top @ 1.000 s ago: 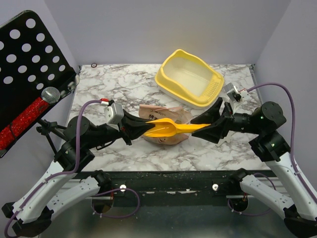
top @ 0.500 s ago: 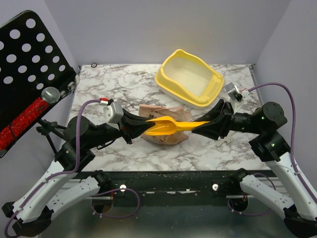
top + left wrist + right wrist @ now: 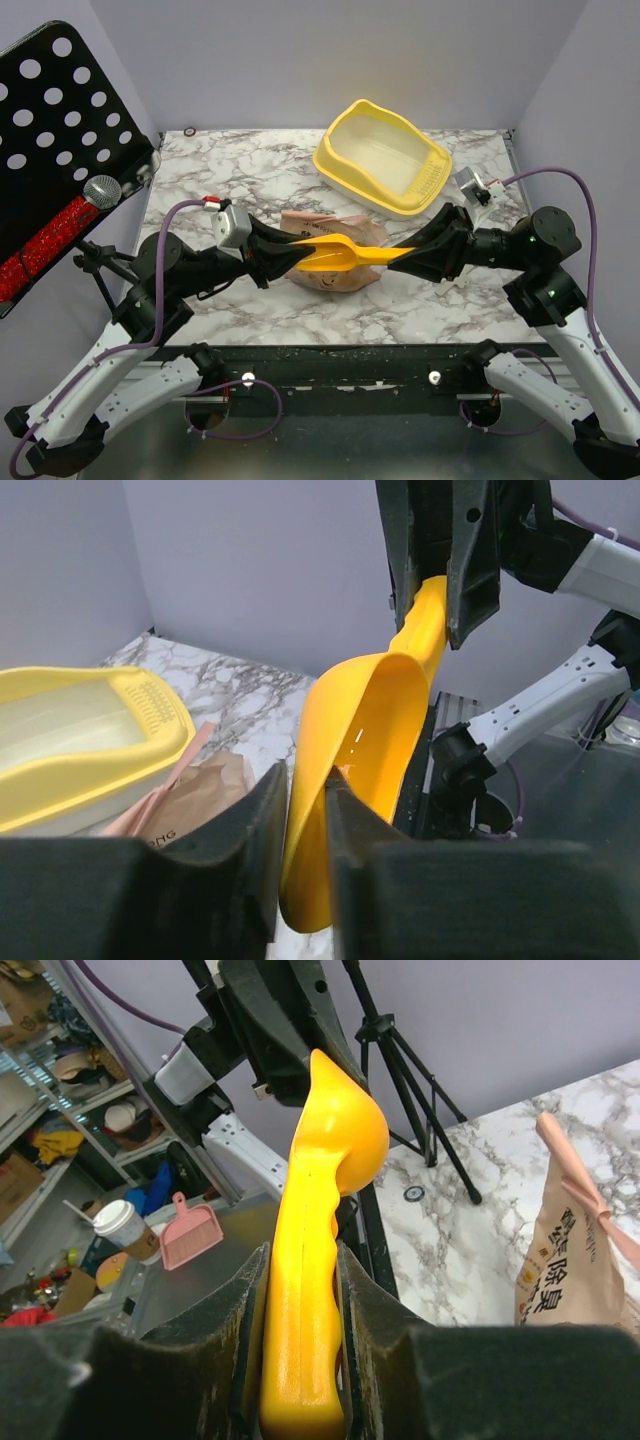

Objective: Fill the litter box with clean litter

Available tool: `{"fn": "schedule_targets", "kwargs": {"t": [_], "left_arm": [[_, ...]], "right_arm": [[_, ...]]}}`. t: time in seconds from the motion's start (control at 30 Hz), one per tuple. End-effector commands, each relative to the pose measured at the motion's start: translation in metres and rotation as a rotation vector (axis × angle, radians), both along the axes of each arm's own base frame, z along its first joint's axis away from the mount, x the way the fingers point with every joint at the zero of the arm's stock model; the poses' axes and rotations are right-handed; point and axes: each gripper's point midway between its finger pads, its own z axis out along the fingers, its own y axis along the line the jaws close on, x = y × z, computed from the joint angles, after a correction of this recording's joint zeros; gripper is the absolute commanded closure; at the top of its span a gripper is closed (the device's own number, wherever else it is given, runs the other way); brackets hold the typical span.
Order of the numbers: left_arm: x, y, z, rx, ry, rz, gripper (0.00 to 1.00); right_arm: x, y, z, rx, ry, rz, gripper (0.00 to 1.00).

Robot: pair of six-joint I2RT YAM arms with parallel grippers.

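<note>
The pale-yellow litter box (image 3: 333, 160) stands at the table's back right; its rim also shows in the left wrist view (image 3: 90, 780). No clean litter shows. A yellow-orange scoop (image 3: 345, 258) hangs in the air over a crumpled tan paper bag (image 3: 335, 282), held by both arms. My left gripper (image 3: 297, 258) is shut on the edge of the scoop's bowl (image 3: 370, 720). My right gripper (image 3: 402, 256) is shut on the scoop's handle (image 3: 305, 1260). The bag also shows in the left wrist view (image 3: 195, 795) and the right wrist view (image 3: 575, 1250).
A black perforated music stand (image 3: 60, 120) with a microphone (image 3: 100, 190) stands off the table's left side. The table's front edge runs just before the arm bases. A pink dustpan (image 3: 190, 1235) and a cup (image 3: 118, 1225) lie off the table.
My right gripper's fingers have drawn in on the scoop's handle. The scoop has stayed at the same height. The left gripper has stayed on the bowl.
</note>
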Motion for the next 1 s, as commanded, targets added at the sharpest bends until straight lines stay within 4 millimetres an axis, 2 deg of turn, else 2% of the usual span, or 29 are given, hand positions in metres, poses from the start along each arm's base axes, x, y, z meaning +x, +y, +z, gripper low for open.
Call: {"fn": "schedule_targets", "kwargs": {"t": [0.0, 0.03, 0.13, 0.3, 0.47, 0.57, 0.8, 0.97], "left_arm": [[0.01, -0.003, -0.005, 0.033, 0.004, 0.028, 0.58], [0.011, -0.002, -0.006, 0.042, -0.005, 0.035, 0.52], [0.023, 0.004, -0.011, 0.087, -0.03, 0.11, 0.42], [0.058, 0.016, -0.022, 0.201, -0.052, 0.281, 0.39], [0.072, 0.012, -0.015, 0.258, -0.107, 0.309, 0.38], [0.079, 0.005, -0.016, 0.329, -0.168, 0.289, 0.37], [0.09, -0.011, -0.042, 0.551, -0.376, 0.169, 0.3], [0.111, -0.021, -0.071, 0.691, -0.369, 0.124, 0.29]], "right_arm": [[0.006, -0.001, -0.001, -0.004, -0.014, -0.046, 1.0], [0.009, -0.002, -0.002, -0.01, -0.01, -0.066, 1.0], [0.021, -0.007, -0.002, -0.03, -0.01, -0.157, 1.0], [0.048, -0.02, -0.008, -0.091, 0.024, -0.343, 1.0], [0.073, -0.049, -0.014, -0.165, 0.051, -0.59, 1.0], [0.08, -0.066, -0.021, -0.211, 0.08, -0.692, 0.99], [0.075, -0.085, -0.038, -0.276, 0.122, -0.77, 1.0], [0.062, -0.1, -0.038, -0.288, 0.126, -0.81, 1.0]]}}
